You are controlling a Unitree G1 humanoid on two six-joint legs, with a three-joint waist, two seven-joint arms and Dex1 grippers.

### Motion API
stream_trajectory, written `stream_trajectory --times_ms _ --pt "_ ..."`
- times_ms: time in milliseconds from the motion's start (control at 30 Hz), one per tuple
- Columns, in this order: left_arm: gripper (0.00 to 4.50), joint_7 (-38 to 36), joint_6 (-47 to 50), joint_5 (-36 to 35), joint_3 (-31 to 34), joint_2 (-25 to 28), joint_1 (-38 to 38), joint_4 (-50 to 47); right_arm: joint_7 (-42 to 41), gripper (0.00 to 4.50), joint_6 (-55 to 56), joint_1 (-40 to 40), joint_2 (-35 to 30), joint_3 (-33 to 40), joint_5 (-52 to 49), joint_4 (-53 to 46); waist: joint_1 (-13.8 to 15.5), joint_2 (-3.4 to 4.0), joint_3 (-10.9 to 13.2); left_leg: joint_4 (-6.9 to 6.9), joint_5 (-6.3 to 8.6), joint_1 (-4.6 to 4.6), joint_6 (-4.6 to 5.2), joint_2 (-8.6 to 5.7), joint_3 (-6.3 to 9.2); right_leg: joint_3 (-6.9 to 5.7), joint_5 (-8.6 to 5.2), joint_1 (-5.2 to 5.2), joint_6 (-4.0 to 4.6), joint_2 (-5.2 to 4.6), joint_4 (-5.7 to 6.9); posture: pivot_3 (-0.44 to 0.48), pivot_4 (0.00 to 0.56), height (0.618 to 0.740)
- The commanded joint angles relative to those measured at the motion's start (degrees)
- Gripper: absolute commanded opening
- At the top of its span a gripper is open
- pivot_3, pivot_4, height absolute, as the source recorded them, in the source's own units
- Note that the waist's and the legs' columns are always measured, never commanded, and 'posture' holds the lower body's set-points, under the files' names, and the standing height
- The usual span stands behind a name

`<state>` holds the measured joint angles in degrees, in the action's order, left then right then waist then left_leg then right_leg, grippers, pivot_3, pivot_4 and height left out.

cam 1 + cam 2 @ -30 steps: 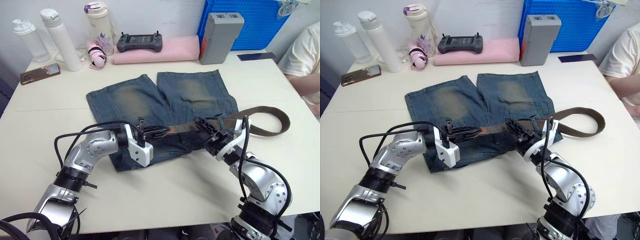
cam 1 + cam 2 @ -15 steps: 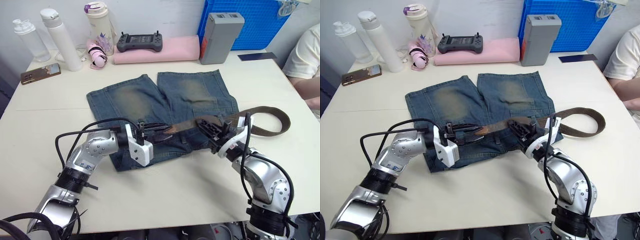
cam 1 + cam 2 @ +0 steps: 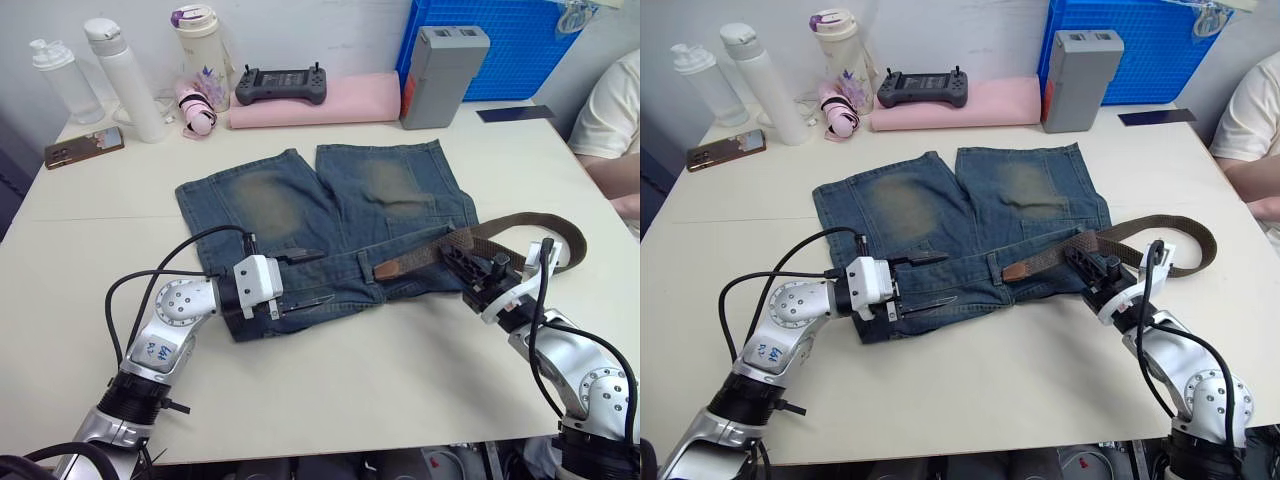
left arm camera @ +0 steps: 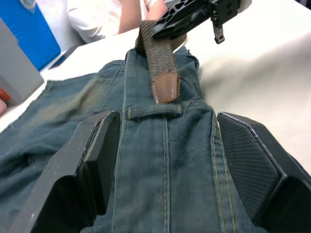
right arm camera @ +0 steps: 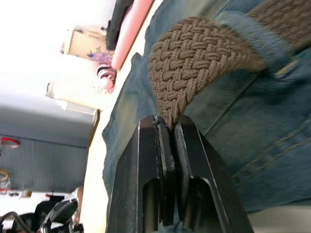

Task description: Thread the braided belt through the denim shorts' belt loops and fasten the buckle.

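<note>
Pinching the braided belt (image 3: 520, 232), the right claw (image 3: 478, 275) stays clear of the denim shorts (image 3: 300, 205) — left claw (image 3: 300, 278) gapes open over the waistband

Cream-white counter (image 3: 330, 400), matte, with a seam line running across it. Pale wall (image 3: 330, 30) behind the far edge. Along that edge, from the robot's left: clear bottle (image 3: 60, 80), tall white bottle (image 3: 125, 80), white tumbler with purple lid (image 3: 198, 50), small pink item (image 3: 193, 108) beside it. Phone (image 3: 82, 146) lies flat near the bottles. Pink foam pad (image 3: 320, 103) carries a dark grey handheld controller (image 3: 283, 83). Grey box (image 3: 441, 62) stands upright against a blue crate (image 3: 505, 45). Dark flat item (image 3: 513, 114) lies near the crate. Person in a pale shirt (image 3: 612, 115) sits at the right edge. Light is even and soft.
</note>
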<state>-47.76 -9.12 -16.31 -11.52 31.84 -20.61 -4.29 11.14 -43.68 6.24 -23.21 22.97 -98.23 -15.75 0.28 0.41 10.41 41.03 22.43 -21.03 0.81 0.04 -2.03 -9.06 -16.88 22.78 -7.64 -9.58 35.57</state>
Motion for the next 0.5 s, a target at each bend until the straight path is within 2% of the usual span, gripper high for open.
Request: stream_trajectory --times_ms 33,500 --pt "3.48 -0.5 1.6 -0.9 1.6 -0.5 0.6 -3.6 -2.1 0.00 1.8 0.1 -0.4 1.1 1.4 -0.6 0.1 0.00 0.0 0.00 0.00 -0.01 0.00 0.00 0.00 -0.01 0.00 0.00 0.00 0.00 -0.01 0.000 0.150 0.705" --pt "3.48 -1.0 2.7 0.2 2.3 -1.4 0.5 -4.3 -5.1 0.00 3.1 3.3 5.9 -10.0 16.0 -2.3 0.9 0.00 0.0 0.00 0.00 0.00 -0.01 0.00 -0.01 -0.01 0.00 0.01 0.00 0.01 -0.01 0.000 0.150 0.705"
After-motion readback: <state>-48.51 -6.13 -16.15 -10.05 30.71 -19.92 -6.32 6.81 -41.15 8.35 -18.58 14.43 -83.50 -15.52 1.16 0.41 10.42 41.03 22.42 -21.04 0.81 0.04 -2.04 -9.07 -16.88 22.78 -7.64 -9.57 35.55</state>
